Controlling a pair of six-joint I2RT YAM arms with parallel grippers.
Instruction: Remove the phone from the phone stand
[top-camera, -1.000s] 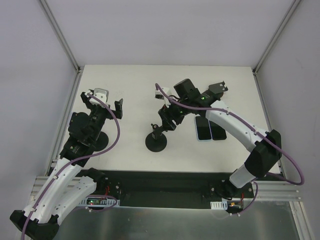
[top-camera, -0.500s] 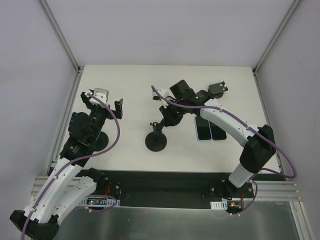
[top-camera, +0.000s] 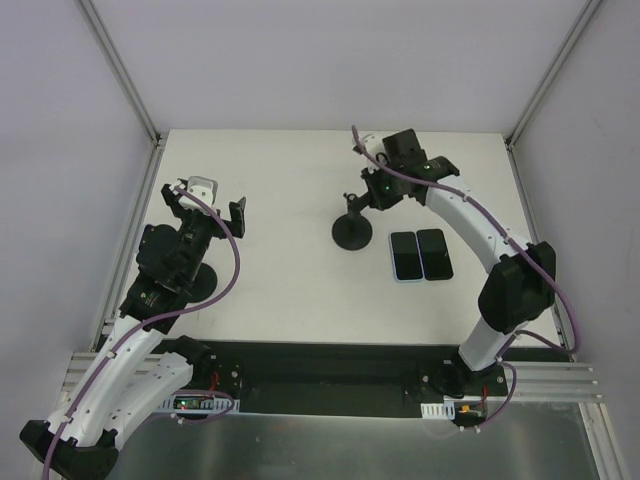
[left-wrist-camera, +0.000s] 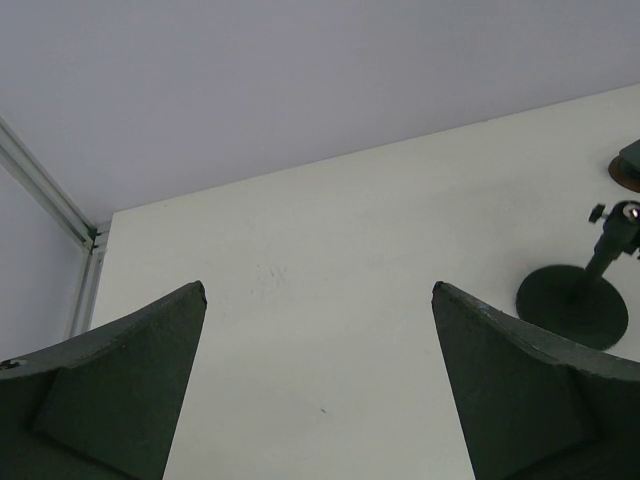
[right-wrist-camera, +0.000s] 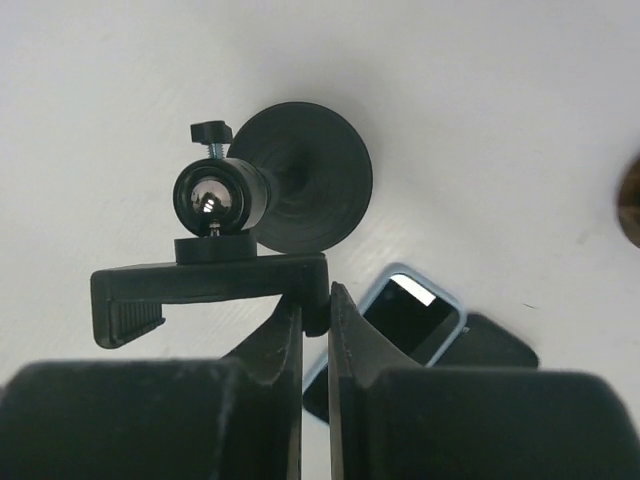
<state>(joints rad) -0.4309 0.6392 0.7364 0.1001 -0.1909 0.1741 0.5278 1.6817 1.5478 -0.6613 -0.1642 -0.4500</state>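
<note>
Right pincer (right-wrist-camera: 315, 305) clenched on phone stand (right-wrist-camera: 300, 180), left pincer (left-wrist-camera: 318, 288) released; phones (top-camera: 407, 256) flat beside

the phone stand (top-camera: 352, 229) is all black: a round disc base, a thin stem leaning up to a ball joint with a small thumbscrew, and a flat clamp bar on top; the right hand (right-wrist-camera: 315, 300) pinches the right end of that bar; just beside the base, two phones lie flat on the bench (top-camera: 280, 200), touching side by side, screens dark: a blue-cased phone (top-camera: 405, 256) on the left, a dark phone (top-camera: 434, 254) on the right
</note>
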